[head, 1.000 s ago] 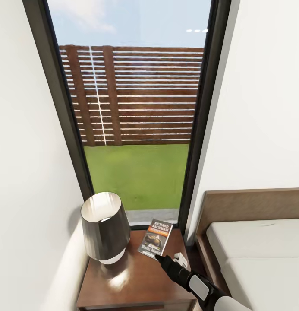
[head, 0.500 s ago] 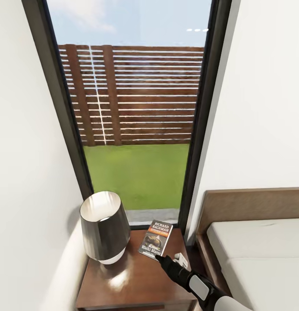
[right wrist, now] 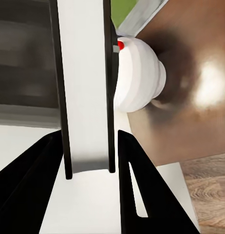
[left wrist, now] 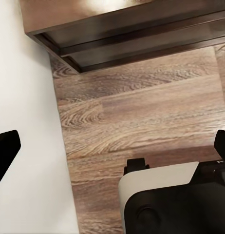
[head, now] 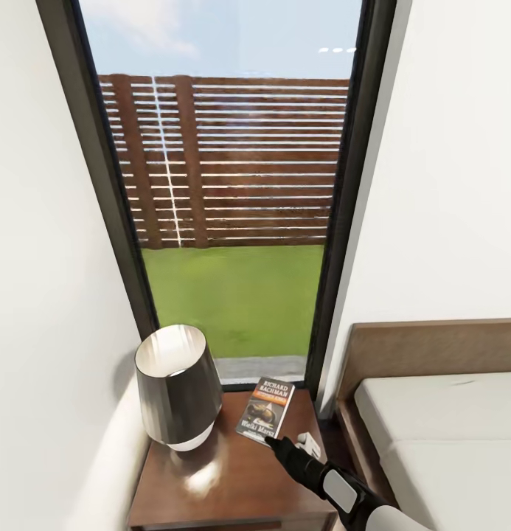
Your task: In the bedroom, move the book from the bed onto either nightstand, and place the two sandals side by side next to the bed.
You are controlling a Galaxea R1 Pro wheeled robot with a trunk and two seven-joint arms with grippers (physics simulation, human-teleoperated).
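The book (head: 266, 409), greyish with an orange band, sits over the back right part of the nightstand (head: 218, 479), close to the window. My right gripper (head: 273, 441) is shut on the book's near edge. In the right wrist view the book (right wrist: 85, 97) stands edge-on between the two black fingers (right wrist: 137, 185). Whether it rests on the glossy top I cannot tell. My left gripper (left wrist: 112, 146) hangs open over the wood floor, its tips far apart. The bed (head: 432, 428) lies to the right with its brown headboard. The sandals are out of view.
A dark-shaded lamp (head: 174, 387) with a white base (right wrist: 139, 73) takes the nightstand's left half. White walls close in on both sides of the tall window (head: 233, 221). The nightstand's front (left wrist: 127, 29) and the robot's base (left wrist: 171, 200) show in the left wrist view.
The head view has shifted very slightly. The book and my right gripper hold the same spot over the nightstand.
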